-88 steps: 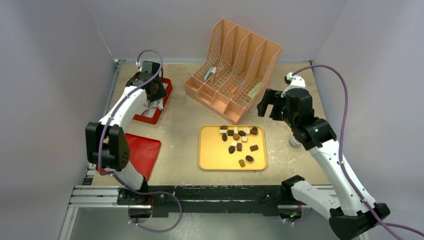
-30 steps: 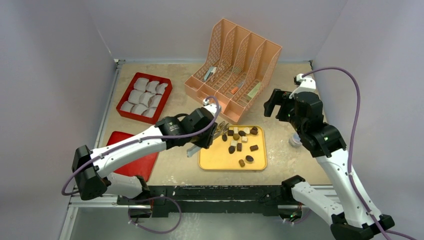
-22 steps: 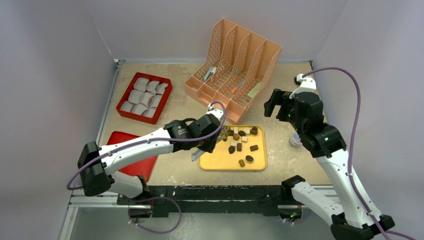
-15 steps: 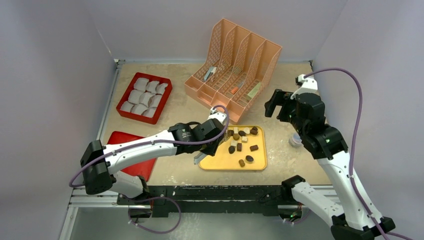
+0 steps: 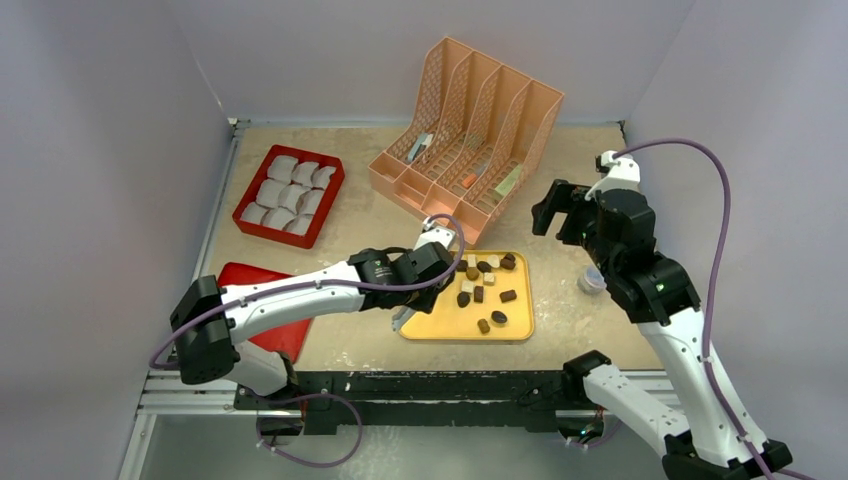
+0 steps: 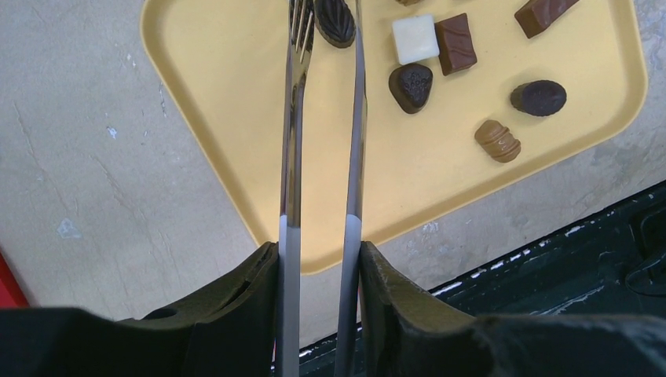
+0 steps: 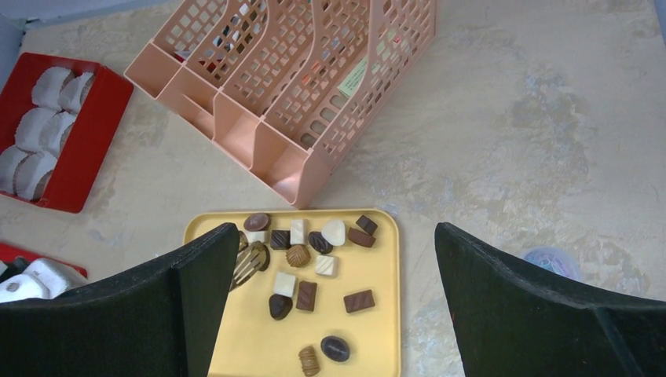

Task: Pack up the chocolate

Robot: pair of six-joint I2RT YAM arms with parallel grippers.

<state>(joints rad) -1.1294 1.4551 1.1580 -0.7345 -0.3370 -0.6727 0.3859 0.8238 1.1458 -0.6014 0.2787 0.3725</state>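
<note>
The left arm has swung away from the red box (image 5: 326, 208) at the back left. It now reaches across the desk (image 5: 580, 160) to the yellow tray (image 5: 450, 326).

The biggest thing on the desk is the pink file rack (image 5: 470, 130) at the back. The red box is smaller, full of white paper cups. The yellow tray sits near the front, in the middle.

The right claw (image 5: 556, 212) hangs high over the right side, its fingers wide apart and holding nothing. The left claw (image 6: 318, 267) is clamped on a pair of metal tongs (image 6: 289, 157). The tongs point down into the tray.

All the chocolate (image 5: 482, 282) lies on the tray, mostly at the back, and none is in the paper cups yet. One dark oval piece (image 6: 334, 20) sits between the tong tips. I cannot tell if the tips pinch it yet.

That piece looks ridged and oval, so it could pop out if the tongs close crooked. It could also fall on the long way to the red box if the squeeze is too soft. The thin tips could bump the pieces just beside it too.
</note>
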